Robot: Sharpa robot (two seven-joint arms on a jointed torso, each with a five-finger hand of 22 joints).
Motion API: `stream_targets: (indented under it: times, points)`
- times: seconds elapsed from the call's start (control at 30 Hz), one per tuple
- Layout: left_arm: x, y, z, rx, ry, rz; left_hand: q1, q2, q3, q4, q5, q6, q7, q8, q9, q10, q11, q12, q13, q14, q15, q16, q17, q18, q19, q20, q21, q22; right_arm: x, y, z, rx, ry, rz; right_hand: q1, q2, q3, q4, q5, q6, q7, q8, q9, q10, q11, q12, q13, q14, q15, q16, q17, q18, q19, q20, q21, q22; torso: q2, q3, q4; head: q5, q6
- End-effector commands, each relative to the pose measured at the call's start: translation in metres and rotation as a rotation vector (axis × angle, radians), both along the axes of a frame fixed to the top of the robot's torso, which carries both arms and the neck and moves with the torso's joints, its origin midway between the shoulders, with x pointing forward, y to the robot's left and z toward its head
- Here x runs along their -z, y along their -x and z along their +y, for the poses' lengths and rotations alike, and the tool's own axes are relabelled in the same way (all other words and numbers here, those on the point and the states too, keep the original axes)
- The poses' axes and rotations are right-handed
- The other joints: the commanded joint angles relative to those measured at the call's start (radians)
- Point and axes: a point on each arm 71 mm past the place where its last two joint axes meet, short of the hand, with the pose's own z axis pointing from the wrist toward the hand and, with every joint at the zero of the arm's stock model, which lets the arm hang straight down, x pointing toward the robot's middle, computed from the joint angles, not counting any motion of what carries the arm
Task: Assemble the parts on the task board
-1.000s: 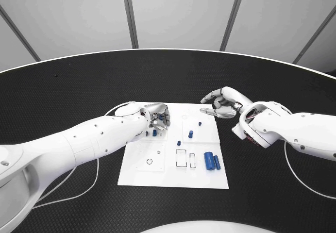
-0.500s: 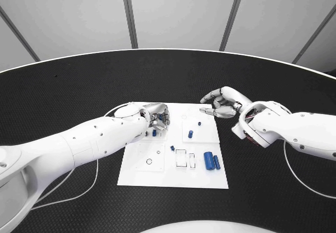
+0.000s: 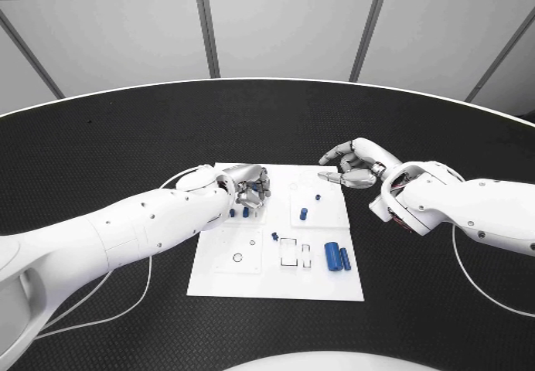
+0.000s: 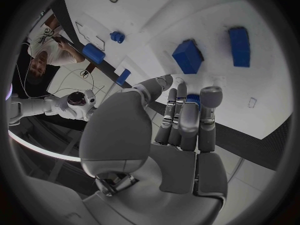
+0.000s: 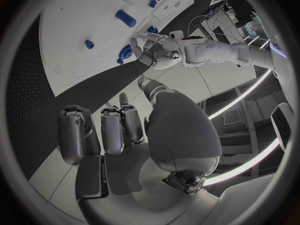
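While most blue parts lie loose on the task board (image 3: 323, 286), I judge assembly barely begun. My left hand (image 3: 247, 188), at the board's 10 o'clock, holds nothing, though its fingers partly hide a blue part beside it. My right hand (image 3: 355, 165), off the board's 1 o'clock corner, hovers curled, holding nothing. Two cylinders (image 3: 337, 256) wait at 4 o'clock.

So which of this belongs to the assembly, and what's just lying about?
Job:
- task board
- blue parts on it, such as the large cylinder
- left robot hand, over the board
- right robot hand, at the board's far corner

Lying about:
- white cables on the black table
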Motion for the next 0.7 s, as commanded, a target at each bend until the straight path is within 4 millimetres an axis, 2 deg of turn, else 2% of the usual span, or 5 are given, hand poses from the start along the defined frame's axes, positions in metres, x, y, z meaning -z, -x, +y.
stream_targets:
  times: [0.03,0.33,0.5,0.7]
  points:
    - [-0.001,0.002,0.005,0.003,0.02,0.003,0.008,0.007,0.007,-0.005,0.0,0.004,-0.001,0.003,0.001,0.004,-0.006,0.005,0.001,-0.01,-0.001,-0.005,-0.013,0.007,-0.003,0.005,0.001,-0.003,0.0,0.0,-0.001,0.001,0.0,0.0,0.002,-0.003,0.006,-0.001,0.006,0.006,0.003,0.005,-0.001,0.006,-0.003,0.004,0.077,0.059,-0.007,0.0,0.07,0.016,0.05,-0.006,-0.002,0.166,-0.002,0.0007,0.0016,0.0,0.001]
    - [-0.008,0.01,0.025,0.004,0.087,0.001,0.015,0.008,0.014,-0.012,0.001,0.004,-0.001,0.002,0.001,0.002,-0.005,0.002,0.001,-0.019,-0.001,-0.011,-0.035,0.009,-0.007,0.004,-0.003,-0.009,0.0,0.0,-0.003,0.006,0.002,-0.002,0.002,-0.003,0.006,-0.001,0.006,0.006,0.003,0.005,-0.001,0.006,-0.003,0.004,0.077,0.059,-0.007,0.0,0.07,0.016,0.05,-0.006,-0.002,0.166,-0.014,0.001,0.0079,-0.004,-0.003]
    - [-0.016,0.012,0.036,-0.008,0.122,-0.008,0.027,0.017,0.03,-0.021,0.002,0.009,0.0,0.002,0.001,0.005,-0.005,0.0,0.001,-0.026,-0.001,-0.018,-0.056,0.009,-0.01,0.003,-0.003,-0.011,0.0,-0.001,-0.004,0.008,0.003,-0.003,0.003,-0.003,0.006,-0.002,0.006,0.006,0.003,0.006,-0.001,0.007,-0.003,0.004,0.077,0.059,-0.007,0.0,0.071,0.016,0.05,-0.006,-0.003,0.165,-0.02,0.0014,0.0123,-0.004,-0.004]
    - [-0.024,0.016,0.043,-0.007,0.151,0.008,0.026,0.015,0.03,-0.023,0.0,0.009,0.001,0.001,0.001,0.004,-0.004,-0.001,0.0,-0.027,-0.001,-0.019,-0.061,0.01,-0.013,0.003,-0.006,-0.014,0.0,-0.001,-0.005,0.008,0.004,-0.003,0.003,-0.003,0.006,-0.002,0.006,0.006,0.003,0.006,-0.001,0.007,-0.003,0.004,0.077,0.059,-0.007,0.0,0.071,0.016,0.05,-0.006,-0.003,0.165,-0.02,0.0015,0.0126,-0.003,-0.001]
